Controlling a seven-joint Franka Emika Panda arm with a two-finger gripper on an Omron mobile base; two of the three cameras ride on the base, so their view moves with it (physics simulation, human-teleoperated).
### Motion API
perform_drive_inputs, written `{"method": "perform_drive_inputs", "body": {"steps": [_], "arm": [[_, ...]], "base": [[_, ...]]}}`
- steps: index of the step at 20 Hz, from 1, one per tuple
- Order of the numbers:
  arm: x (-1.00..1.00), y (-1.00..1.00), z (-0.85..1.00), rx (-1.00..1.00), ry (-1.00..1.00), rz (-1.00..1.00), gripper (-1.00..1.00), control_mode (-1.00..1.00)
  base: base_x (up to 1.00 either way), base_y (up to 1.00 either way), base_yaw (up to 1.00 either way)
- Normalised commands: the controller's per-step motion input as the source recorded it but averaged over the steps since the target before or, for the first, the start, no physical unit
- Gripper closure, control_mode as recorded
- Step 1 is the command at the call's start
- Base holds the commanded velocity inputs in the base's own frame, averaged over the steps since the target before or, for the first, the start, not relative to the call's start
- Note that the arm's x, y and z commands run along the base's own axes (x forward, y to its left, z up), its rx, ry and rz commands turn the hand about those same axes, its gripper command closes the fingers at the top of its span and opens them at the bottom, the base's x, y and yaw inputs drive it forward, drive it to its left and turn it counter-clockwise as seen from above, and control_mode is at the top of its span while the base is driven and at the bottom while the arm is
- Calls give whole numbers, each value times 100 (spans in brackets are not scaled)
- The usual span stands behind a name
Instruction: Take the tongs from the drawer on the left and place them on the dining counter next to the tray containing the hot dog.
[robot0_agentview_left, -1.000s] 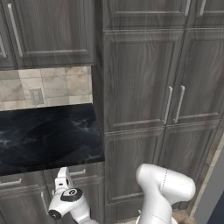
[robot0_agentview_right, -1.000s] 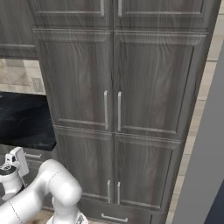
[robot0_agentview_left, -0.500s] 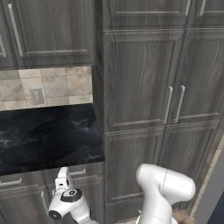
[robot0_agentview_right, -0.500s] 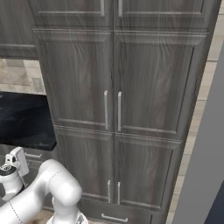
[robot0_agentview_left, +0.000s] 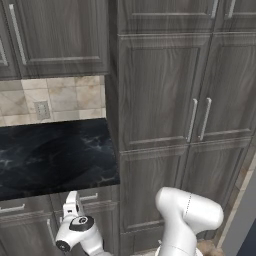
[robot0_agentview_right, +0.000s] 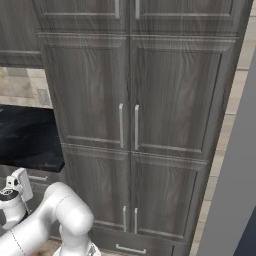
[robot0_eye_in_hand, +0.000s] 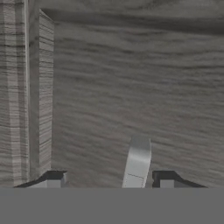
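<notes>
The end effector (robot0_eye_in_hand: 105, 179), fingers parted, is pressed close to the drawer (robot0_eye_in_hand: 131, 87), whose short silver handle (robot0_eye_in_hand: 137, 162) stands lengthwise between its tips, nearer the right one.

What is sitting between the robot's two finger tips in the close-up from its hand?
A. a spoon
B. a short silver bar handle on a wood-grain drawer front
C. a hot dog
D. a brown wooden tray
B: in the hand view the silver handle stands between the two dark tips of the gripper, in front of the grey-brown wood grain of the drawer.
</notes>
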Motion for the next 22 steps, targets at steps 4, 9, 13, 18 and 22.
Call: {"method": "perform_drive_inputs", "body": {"steps": [4, 9, 13, 18, 22], "arm": [[0, 0, 0, 0, 0, 0, 100, -100], [0, 0, 0, 0, 0, 0, 100, -100], [0, 0, 0, 0, 0, 0, 100, -100], [-6, 0, 0, 0, 0, 0, 100, -100], [-33, 0, 0, 0, 0, 0, 100, -100]], "base": [[0, 0, 0], [0, 0, 0], [0, 0, 0], [0, 0, 0], [0, 0, 0]]}}
